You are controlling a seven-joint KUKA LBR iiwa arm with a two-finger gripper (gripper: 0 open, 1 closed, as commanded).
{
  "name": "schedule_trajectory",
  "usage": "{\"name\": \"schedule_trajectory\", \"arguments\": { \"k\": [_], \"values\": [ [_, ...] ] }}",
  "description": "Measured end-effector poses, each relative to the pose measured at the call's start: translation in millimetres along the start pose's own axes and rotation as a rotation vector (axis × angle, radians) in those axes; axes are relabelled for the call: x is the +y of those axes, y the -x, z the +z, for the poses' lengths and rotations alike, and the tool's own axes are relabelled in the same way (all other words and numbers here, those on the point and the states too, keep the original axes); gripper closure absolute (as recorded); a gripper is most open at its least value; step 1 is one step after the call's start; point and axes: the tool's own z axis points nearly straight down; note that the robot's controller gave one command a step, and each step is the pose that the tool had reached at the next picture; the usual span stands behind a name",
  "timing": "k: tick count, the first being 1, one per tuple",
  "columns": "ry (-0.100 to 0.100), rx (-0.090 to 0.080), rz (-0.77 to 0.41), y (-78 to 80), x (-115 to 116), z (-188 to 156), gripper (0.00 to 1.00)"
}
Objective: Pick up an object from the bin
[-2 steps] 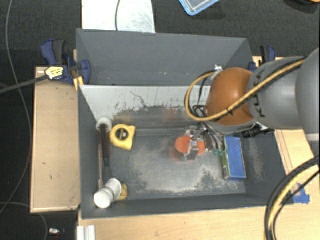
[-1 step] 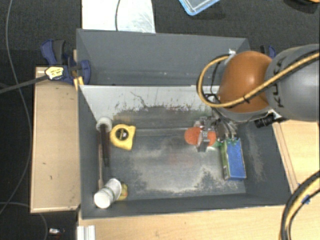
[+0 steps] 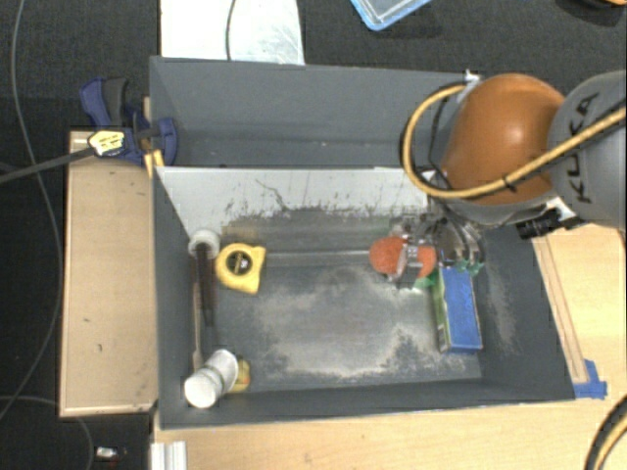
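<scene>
My gripper [image 3: 423, 256] is low over the right half of the bin, close to the back wall. A small orange-red rounded thing [image 3: 386, 255] lies right against its left side; whether it is gripped I cannot tell. Just below and to the right of the gripper, a flat blue block with a green long edge [image 3: 458, 309] lies lengthwise on the floor. A small green bit shows at the block's upper end, beside the gripper.
On the left side lie a yellow tape measure [image 3: 240, 265] and a long dark-handled tool [image 3: 203, 297] along the left wall. A white cylinder with a yellowish cap [image 3: 212, 380] sits in the front left corner. The arm's orange dome hangs over the back right corner.
</scene>
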Motion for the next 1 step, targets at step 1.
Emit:
{"name": "schedule_trajectory", "arguments": {
  "k": [1],
  "values": [
    [-0.001,0.006,0.054,-4.1,-2.5,-48.3,1.00]
  ]
}}
